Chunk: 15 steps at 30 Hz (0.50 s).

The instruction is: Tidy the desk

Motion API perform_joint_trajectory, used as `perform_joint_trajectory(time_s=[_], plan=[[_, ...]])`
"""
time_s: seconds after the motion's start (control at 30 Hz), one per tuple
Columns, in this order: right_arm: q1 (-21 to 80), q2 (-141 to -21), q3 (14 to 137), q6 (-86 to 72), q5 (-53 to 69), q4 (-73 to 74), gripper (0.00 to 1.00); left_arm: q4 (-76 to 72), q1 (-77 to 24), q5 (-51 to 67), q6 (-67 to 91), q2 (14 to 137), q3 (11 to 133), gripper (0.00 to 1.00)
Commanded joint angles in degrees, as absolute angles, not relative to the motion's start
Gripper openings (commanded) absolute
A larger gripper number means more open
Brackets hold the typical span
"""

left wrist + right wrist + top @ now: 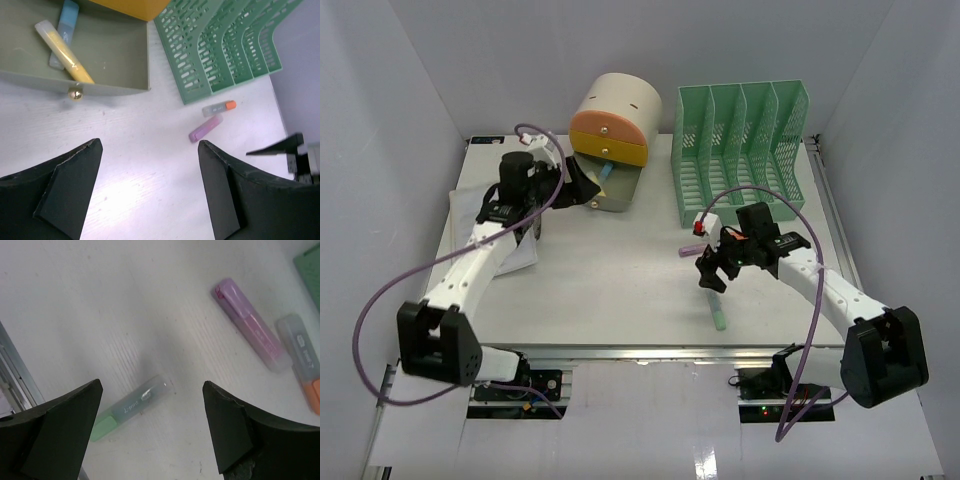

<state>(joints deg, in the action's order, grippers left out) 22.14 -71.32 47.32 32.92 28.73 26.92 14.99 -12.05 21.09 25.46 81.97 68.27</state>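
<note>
The white counter [610, 290] is stretching out beneath both arms. The left claw [149, 145] is hanging with its fingers spread wide before an open drawer [120, 55], which is holding a yellow marker [62, 50] and a blue marker [66, 25]. The right claw [152, 385] is gaping too, over a green marker [132, 407]. A purple marker [250, 325] and an orange marker [300, 360] are lying near the rack [740, 150].

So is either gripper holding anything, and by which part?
Nothing is held. The left gripper is open over the desk; the right gripper is open above the green highlighter.
</note>
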Motion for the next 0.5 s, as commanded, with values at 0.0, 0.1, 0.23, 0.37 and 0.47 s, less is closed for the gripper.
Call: perform_joint_trajectory(time_s=[0.0, 0.1, 0.23, 0.37, 0.47], plan=[[24.22, -70.78, 45.09, 30.32, 14.55, 31.79, 0.88, 1.77, -11.6, 21.27, 16.18, 67.06, 54.23, 0.89], [25.45, -72.25, 43.95, 29.45, 11.78, 32.75, 0.88, -2.56, -11.6, 21.49, 15.56, 58.14, 44.91, 0.89], [28.24, -75.92, 44.39, 28.84, 10.8, 34.49, 0.9, -3.66, -11.54, 21.17, 14.49, 51.19, 37.52, 0.89], [31.12, -80.01, 46.08, 27.24, 9.14, 36.29, 0.85, -0.95, -11.51, 20.52, 13.17, 48.5, 36.93, 0.89], [32.37, -83.2, 47.02, 26.46, 8.23, 37.03, 0.78, -0.35, -11.54, 19.93, 12.42, 46.2, 36.48, 0.9]])
